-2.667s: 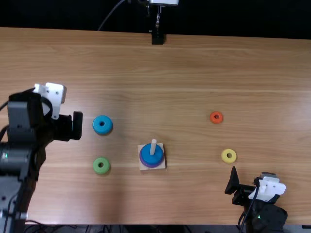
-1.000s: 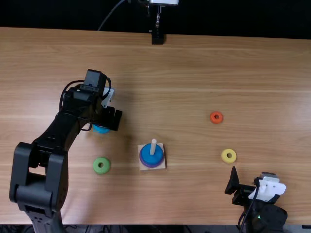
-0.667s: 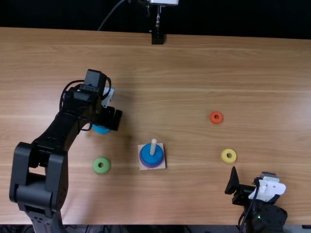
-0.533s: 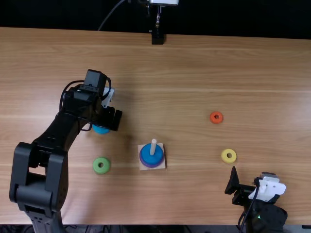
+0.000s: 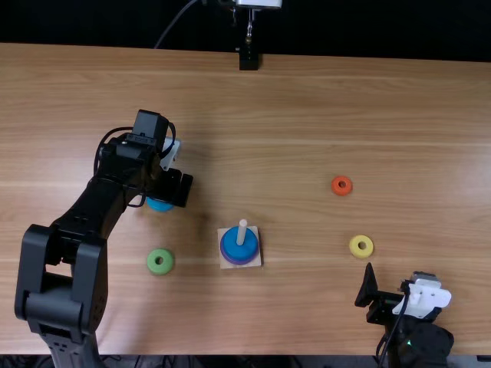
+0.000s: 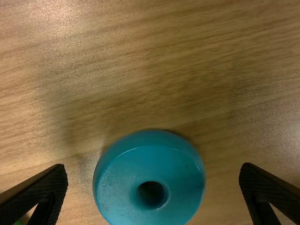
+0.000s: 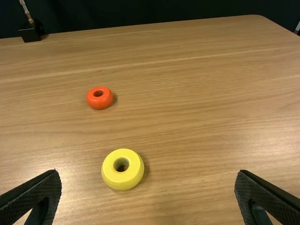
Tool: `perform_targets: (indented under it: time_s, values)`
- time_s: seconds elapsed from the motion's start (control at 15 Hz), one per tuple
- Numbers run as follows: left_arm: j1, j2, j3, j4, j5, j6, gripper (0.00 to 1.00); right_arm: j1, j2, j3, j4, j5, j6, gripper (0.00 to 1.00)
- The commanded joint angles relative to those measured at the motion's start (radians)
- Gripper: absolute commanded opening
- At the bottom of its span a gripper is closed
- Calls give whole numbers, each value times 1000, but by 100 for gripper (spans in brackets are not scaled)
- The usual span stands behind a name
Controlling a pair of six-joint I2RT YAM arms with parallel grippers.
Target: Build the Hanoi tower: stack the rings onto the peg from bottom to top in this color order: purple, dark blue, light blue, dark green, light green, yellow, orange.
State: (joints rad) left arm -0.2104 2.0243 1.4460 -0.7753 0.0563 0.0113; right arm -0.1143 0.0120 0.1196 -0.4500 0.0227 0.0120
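My left gripper (image 5: 179, 189) is over the light blue ring (image 5: 159, 205), partly covering it. In the left wrist view the left gripper (image 6: 153, 179) stands open, with the light blue ring (image 6: 150, 187) lying flat between its fingers, a gap on either side. A purple ring (image 5: 224, 254) and a dark blue ring (image 5: 233, 247) sit around the peg (image 5: 242, 231), dark blue on top. A green ring (image 5: 160, 261) lies left of the peg base. My right gripper (image 5: 367, 287), open also in the right wrist view (image 7: 147, 179), is close to the yellow ring (image 5: 360, 246), with the orange ring (image 5: 341, 185) farther off.
The peg's square wooden base (image 5: 255, 262) stands near the middle of the table (image 5: 307, 115). A small black stand (image 5: 249, 60) is at the table's far edge.
Since the earliest frame, my left gripper has moved right from the table's left side to the light blue ring. It has kept still over the last second, and the right arm has not moved.
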Motion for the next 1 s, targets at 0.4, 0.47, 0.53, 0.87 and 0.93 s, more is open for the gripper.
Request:
perform_targets:
  time_s: [0.4, 0.47, 0.53, 0.87, 0.93]
  values:
    - [-11, 10, -56, -1, 6, -9, 100, -8, -12, -107, -59, 10, -1, 100]
    - [-12, 8, -70, -1, 4, -9, 100, -8, -12, -107, -59, 10, -1, 100]
    - [-12, 8, -78, -1, 10, -9, 100, -8, -12, -107, -59, 10, -1, 100]
    - [-14, -7, -79, 15, 14, -9, 49, -8, -12, -107, -59, 10, -1, 100]
    - [-14, -10, -79, 19, 14, -9, 27, -8, -12, -107, -59, 12, -1, 100]
